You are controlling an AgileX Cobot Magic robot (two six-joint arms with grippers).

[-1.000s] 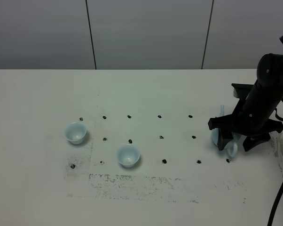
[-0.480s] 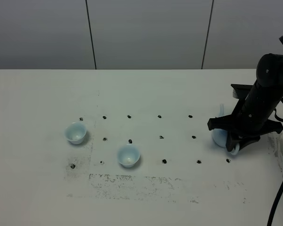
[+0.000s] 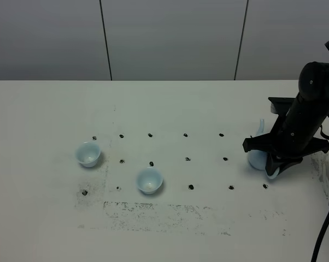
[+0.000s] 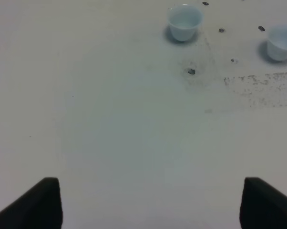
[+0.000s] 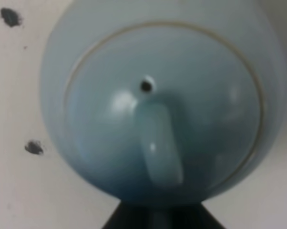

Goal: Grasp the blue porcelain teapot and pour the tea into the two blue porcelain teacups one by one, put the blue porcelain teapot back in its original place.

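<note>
Clamping the blue porcelain teapot [image 3: 256, 159] by its handle on the white table [image 3: 44, 218], the right gripper [image 3: 275, 168] is closed, while the left gripper [image 4: 150, 205] hangs spread apart.

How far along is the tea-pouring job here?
Done: only the approach; the right hand sits at the teapot. In hand: the grasp, hand apparently shut on it, pot on the table. Left: lifting, pouring into the far-left teacup and the middle teacup, both showing no tea, then returning the pot.

Grey panel wall [image 3: 170, 38] w/ dark vert. seams; white table [image 3: 170, 103], black dot marks [image 3: 188, 159], scuffs [image 3: 153, 210].
</note>
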